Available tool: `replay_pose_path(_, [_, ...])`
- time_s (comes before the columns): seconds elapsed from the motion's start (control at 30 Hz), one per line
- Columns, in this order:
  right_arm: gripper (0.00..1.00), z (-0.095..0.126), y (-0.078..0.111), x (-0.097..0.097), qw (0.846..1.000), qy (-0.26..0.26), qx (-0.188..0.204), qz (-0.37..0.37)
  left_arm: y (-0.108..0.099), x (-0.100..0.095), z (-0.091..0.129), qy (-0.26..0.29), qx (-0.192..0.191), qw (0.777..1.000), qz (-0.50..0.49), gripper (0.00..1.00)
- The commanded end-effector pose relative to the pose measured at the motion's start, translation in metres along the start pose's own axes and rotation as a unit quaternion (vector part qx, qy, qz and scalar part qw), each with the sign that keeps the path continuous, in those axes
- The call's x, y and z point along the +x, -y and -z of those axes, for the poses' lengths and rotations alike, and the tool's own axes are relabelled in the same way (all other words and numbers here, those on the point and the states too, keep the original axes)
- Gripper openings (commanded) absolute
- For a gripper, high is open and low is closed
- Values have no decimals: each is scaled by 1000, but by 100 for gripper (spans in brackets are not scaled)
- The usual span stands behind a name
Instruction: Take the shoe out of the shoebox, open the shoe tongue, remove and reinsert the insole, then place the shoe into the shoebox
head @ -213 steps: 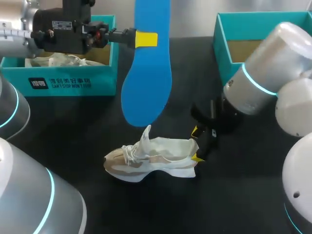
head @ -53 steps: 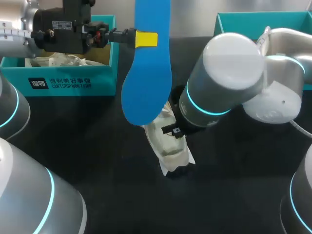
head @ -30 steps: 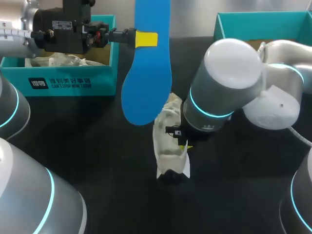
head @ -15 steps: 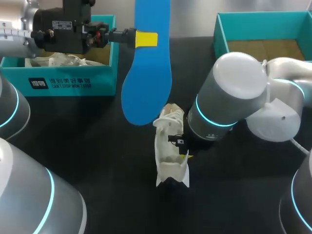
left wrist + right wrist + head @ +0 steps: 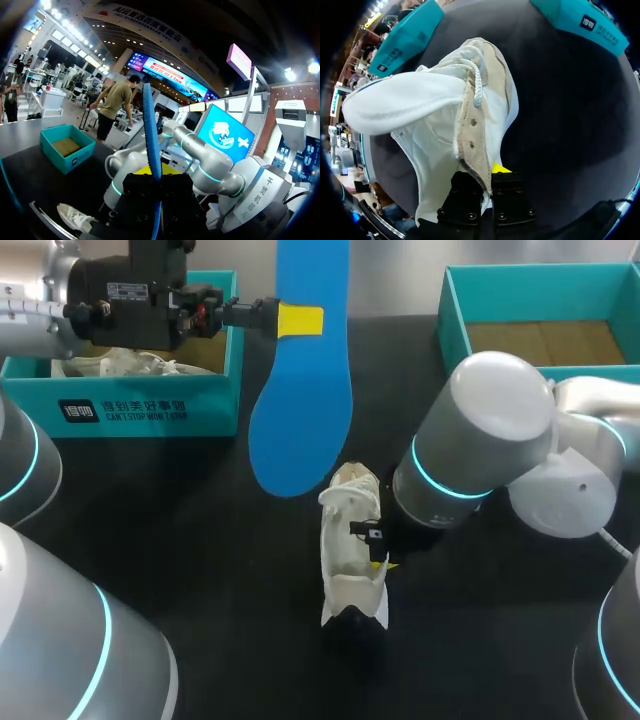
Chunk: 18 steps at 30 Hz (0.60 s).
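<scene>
Black table carries the left shoebox and right shoebox off to either side of your jaws, while your right gripper is clamped on the white shoe, its toe stretching ahead of the jaws, and your left gripper pinches the blue insole upright.

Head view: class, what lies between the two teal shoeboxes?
The blue insole, held in the left gripper, over bare black table; the head view shows it.
</scene>
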State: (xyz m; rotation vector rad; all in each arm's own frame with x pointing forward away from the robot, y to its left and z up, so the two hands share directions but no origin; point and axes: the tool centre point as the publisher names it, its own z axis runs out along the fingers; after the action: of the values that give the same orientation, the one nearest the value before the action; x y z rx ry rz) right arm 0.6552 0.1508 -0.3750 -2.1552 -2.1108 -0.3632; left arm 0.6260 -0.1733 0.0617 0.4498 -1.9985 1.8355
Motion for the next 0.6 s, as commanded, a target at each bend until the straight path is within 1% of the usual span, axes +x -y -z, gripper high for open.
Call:
replay_pose_path(0.03, [0, -6, -2, 0, 1000, -4, 3, 1, 0, -1, -1, 0, -2, 1000, 0, 0])
replay_pose_path(0.13, [0, -6, -3, 0, 1000, -4, 6, 2, 0, -1, -1, 0, -2, 1000, 0, 0])
replay_pose_path(0.17, [3, -6, -3, 0, 1000, -4, 6, 2, 0, -1, -1, 0, -2, 1000, 0, 0])
replay_pose_path(0.2, [19, -6, -3, 0, 1000, -5, 7, 2, 0, -1, -1, 0, -2, 1000, 0, 0])
replay_pose_path(0.27, [47, -6, -4, -1, 1000, -5, 8, 2, 0, -1, -1, 0, -2, 1000, 0, 0])
replay_pose_path(0.33, [86, -6, -5, -2, 1000, -4, 9, 1, 0, -1, -1, 0, -2, 1000, 0, 0])
replay_pose_path(0.37, [100, -6, -5, -2, 1000, -5, 10, 1, 0, -1, -1, 0, -2, 1000, 0, 0])
replay_pose_path(0.43, [100, -5, -5, -3, 1000, -7, 11, -1, 0, -1, -1, 0, -2, 1000, 0, 0])
replay_pose_path(0.6, [100, 8, -6, -4, 1000, -9, 11, -11, 0, -1, -1, 0, -2, 1000, 0, 0])
